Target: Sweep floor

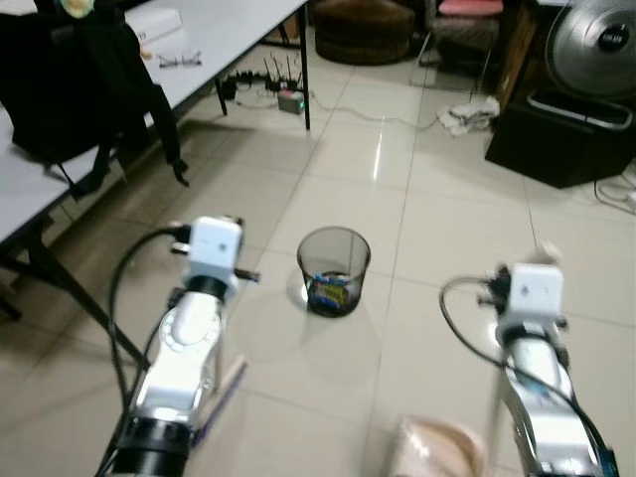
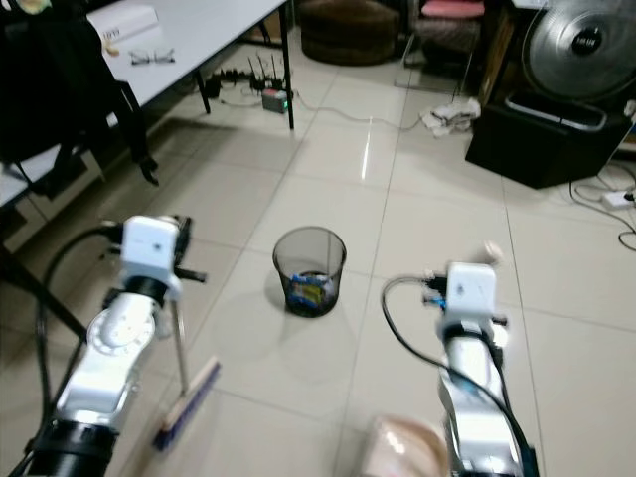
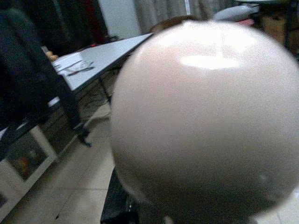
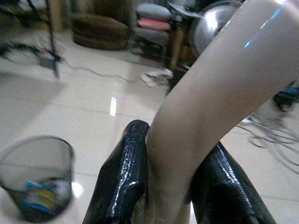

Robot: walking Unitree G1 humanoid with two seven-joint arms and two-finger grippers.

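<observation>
Glossy cream floor tiles fill the room, with no obvious dirt to be made out at this resolution.

Right tool: clenched on the curved beige handle of a dustpan. Wrist view shows both black fingers pressed against the handle's sides. Dustpan body seen as a pale pink shape at the bottom edge of the head view, low beside the right arm. Judged: held ready to receive sweepings.

Left tool: a pale rounded object sits right against the wrist camera, likely the knob on the broom's handle; fingers hidden, so grip state cannot be told. Broom shows below the left arm, thin shaft running down to a brush head resting on or just above the tiles. Shaft close to upright, which suits short strokes toward the pan.

Black mesh wastebasket stands on the floor ahead, between the two arms, with some coloured litter in the bottom. Likely the dump point, hence the robot facing it.

Periphery: white table at left, carrying a black bag and spectacles; power strip and cables under it; fan at right on a black box.

Judgement: early in the task; cables near the table are a snag risk.
</observation>
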